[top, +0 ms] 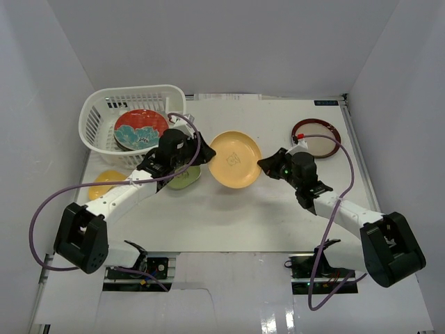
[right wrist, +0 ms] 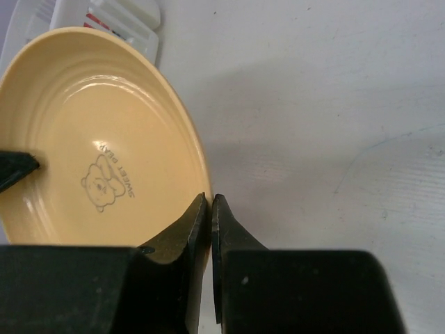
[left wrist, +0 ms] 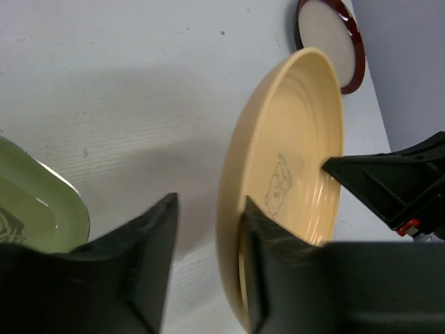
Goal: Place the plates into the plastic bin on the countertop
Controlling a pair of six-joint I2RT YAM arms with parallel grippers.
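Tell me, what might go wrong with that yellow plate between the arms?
1. The right gripper pinches only the thin rim of the yellow plate, which may slip or tilt.
2. The left gripper straddles the opposite rim, jaws not closed; uneven pulling could twist the plate loose.
3. The green plate lies partly under the left gripper and might get knocked.

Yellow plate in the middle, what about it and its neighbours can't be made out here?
Top view: the left arm hides part of the small green plate.
Left wrist view: the top edge cuts off the maroon-rimmed plate.
Right wrist view: the right end effector covers the near rim of the yellow plate.
Top view: anything under the floral plate is hidden.
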